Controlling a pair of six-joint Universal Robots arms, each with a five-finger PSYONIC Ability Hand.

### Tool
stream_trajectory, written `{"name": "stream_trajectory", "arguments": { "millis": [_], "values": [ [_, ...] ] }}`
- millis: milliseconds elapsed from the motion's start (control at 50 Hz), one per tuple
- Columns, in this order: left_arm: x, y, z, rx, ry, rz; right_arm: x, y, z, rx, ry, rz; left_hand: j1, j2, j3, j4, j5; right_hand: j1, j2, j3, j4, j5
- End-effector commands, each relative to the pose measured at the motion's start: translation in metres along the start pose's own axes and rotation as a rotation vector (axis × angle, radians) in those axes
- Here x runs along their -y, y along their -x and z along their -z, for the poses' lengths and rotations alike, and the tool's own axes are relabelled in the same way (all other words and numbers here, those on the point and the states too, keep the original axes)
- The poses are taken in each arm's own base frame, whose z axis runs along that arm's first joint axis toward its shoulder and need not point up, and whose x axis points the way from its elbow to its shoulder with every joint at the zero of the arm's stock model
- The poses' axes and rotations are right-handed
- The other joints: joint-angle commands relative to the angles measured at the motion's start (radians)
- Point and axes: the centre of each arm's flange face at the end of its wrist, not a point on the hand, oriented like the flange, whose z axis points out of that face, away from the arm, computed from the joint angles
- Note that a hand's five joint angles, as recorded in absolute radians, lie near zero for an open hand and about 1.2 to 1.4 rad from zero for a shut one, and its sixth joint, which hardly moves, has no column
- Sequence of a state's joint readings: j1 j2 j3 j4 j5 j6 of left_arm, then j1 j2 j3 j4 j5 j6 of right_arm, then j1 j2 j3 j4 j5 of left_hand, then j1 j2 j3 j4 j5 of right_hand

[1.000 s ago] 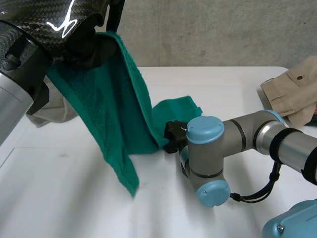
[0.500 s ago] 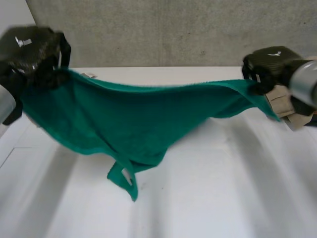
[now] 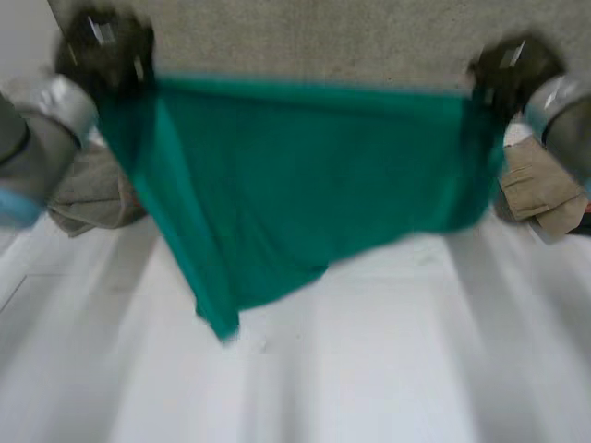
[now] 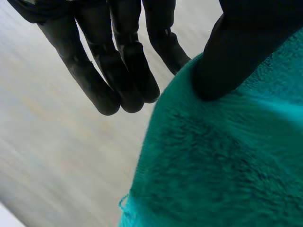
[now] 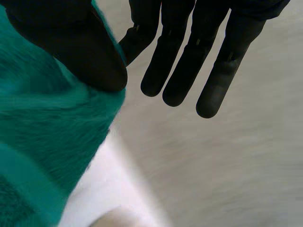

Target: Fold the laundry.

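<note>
A green towel [image 3: 305, 185] hangs spread in the air above the white table [image 3: 388, 369]. My left hand [image 3: 102, 46] holds one top corner and my right hand [image 3: 512, 69] the other, so the top edge runs taut between them. One lower corner droops to a point near the table. In the left wrist view the thumb [image 4: 236, 52] presses the towel [image 4: 227, 161] while the other fingers [image 4: 118, 71] stay straight beside it. Likewise in the right wrist view, the thumb [image 5: 71, 42] pins the towel [image 5: 42, 137] and the remaining fingers [image 5: 189, 56] point straight out.
A beige garment [image 3: 540, 189] lies at the table's right side, under my right arm. A grey-beige garment [image 3: 92, 194] lies bunched at the left, behind the towel's edge.
My right hand took a towel corner at the table and rose up and to the right. The hands drew apart and lifted, so the bunched towel now hangs flat between them.
</note>
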State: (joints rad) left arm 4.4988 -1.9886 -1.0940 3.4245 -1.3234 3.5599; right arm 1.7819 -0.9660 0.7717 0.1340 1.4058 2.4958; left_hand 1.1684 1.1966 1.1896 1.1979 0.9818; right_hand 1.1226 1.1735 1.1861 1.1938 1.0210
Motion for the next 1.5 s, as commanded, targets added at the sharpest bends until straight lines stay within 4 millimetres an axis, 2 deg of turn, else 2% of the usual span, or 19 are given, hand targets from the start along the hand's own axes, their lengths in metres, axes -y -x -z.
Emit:
{"name": "stream_trajectory", "arguments": {
  "millis": [20, 80, 140, 240, 260, 320, 340, 400, 420, 480, 580, 700, 860, 920, 960, 1080, 1160, 1320, 1500],
  "values": [
    [0.072, 0.038, -0.024, 0.201, -0.439, 0.028, 0.065, -0.068, -0.016, -0.404, -0.5, -0.216, 0.228, 0.2, 0.207, 0.198, 0.24, 0.274, 0.223, 0.21, 0.202, 0.201],
    [0.067, 0.034, -0.019, 0.18, -0.412, 0.051, 0.066, -0.066, -0.011, -0.381, -0.494, -0.209, 0.228, 0.2, 0.207, 0.198, 0.24, 0.274, 0.223, 0.21, 0.202, 0.201],
    [0.048, 0.023, -0.008, 0.137, -0.318, 0.075, 0.058, -0.049, -0.006, -0.293, -0.452, -0.211, 0.228, 0.2, 0.207, 0.198, 0.24, 0.274, 0.223, 0.21, 0.202, 0.201],
    [0.01, 0.001, 0.017, 0.065, -0.164, 0.11, 0.033, -0.027, -0.001, -0.185, -0.369, -0.212, 0.228, 0.2, 0.207, 0.198, 0.24, 0.274, 0.223, 0.21, 0.202, 0.201],
    [-0.004, -0.008, 0.026, 0.04, -0.116, 0.122, 0.022, -0.018, 0.0, -0.152, -0.338, -0.216, 0.228, 0.2, 0.207, 0.198, 0.24, 0.274, 0.223, 0.21, 0.202, 0.201],
    [-0.025, -0.021, 0.04, 0.001, -0.051, 0.137, -0.001, -0.008, 0.001, -0.113, -0.272, -0.221, 0.228, 0.2, 0.207, 0.198, 0.24, 0.274, 0.223, 0.21, 0.202, 0.201],
    [-0.038, -0.03, 0.05, -0.026, -0.012, 0.148, -0.018, 0.0, 0.003, -0.082, -0.215, -0.226, 0.228, 0.2, 0.207, 0.198, 0.24, 0.274, 0.223, 0.21, 0.202, 0.201],
    [-0.057, -0.045, 0.067, -0.071, 0.046, 0.168, -0.045, 0.014, 0.009, -0.034, -0.117, -0.235, 0.228, 0.2, 0.207, 0.198, 0.24, 0.274, 0.223, 0.21, 0.202, 0.201],
    [-0.068, -0.056, 0.078, -0.111, 0.08, 0.183, -0.064, 0.025, 0.014, 0.005, -0.044, -0.242, 0.228, 0.2, 0.207, 0.198, 0.24, 0.274, 0.223, 0.21, 0.202, 0.201],
    [-0.091, -0.078, 0.101, -0.19, 0.16, 0.212, -0.098, 0.048, 0.028, 0.09, 0.096, -0.25, 0.228, 0.2, 0.207, 0.198, 0.24, 0.274, 0.223, 0.21, 0.202, 0.201],
    [-0.111, -0.095, 0.128, -0.253, 0.266, 0.228, -0.129, 0.076, 0.05, 0.217, 0.248, -0.221, 0.228, 0.2, 0.207, 0.198, 0.24, 0.274, 0.223, 0.21, 0.202, 0.201],
    [-0.109, -0.101, 0.158, -0.313, 0.421, 0.221, -0.135, 0.083, 0.077, 0.335, 0.388, -0.142, 0.228, 0.2, 0.207, 0.198, 0.24, 0.274, 0.223, 0.21, 0.202, 0.201],
    [-0.062, -0.1, 0.231, -0.584, 0.834, 0.143, -0.115, 0.05, 0.147, 0.629, 0.738, 0.084, 0.228, 0.2, 0.207, 0.198, 0.24, 0.274, 0.223, 0.21, 0.202, 0.201],
    [-0.048, -0.1, 0.249, -0.682, 0.938, 0.112, -0.112, 0.041, 0.162, 0.724, 0.808, 0.147, 0.228, 0.2, 0.207, 0.198, 0.24, 0.274, 0.223, 0.21, 0.202, 0.201],
    [-0.035, -0.1, 0.26, -0.763, 0.993, 0.088, -0.111, 0.035, 0.164, 0.746, 0.806, 0.206, 0.228, 0.2, 0.207, 0.198, 0.24, 0.274, 0.223, 0.21, 0.202, 0.201],
    [-0.026, -0.101, 0.24, -0.729, 0.865, 0.011, -0.11, 0.033, 0.152, 0.683, 0.762, 0.216, 0.228, 0.2, 0.207, 0.198, 0.24, 0.274, 0.223, 0.21, 0.202, 0.201],
    [-0.032, -0.099, 0.214, -0.633, 0.783, -0.047, -0.112, 0.043, 0.135, 0.633, 0.701, 0.207, 0.228, 0.2, 0.207, 0.198, 0.24, 0.274, 0.223, 0.21, 0.202, 0.201],
    [-0.062, -0.104, 0.146, -0.477, 0.628, -0.11, -0.126, 0.06, 0.084, 0.454, 0.539, 0.175, 0.228, 0.2, 0.207, 0.198, 0.24, 0.274, 0.223, 0.21, 0.202, 0.201],
    [-0.095, -0.122, 0.089, -0.413, 0.513, -0.148, -0.134, 0.069, 0.042, 0.322, 0.384, 0.221, 0.228, 0.2, 0.207, 0.198, 0.24, 0.274, 0.223, 0.21, 0.202, 0.201]
  ]
}}
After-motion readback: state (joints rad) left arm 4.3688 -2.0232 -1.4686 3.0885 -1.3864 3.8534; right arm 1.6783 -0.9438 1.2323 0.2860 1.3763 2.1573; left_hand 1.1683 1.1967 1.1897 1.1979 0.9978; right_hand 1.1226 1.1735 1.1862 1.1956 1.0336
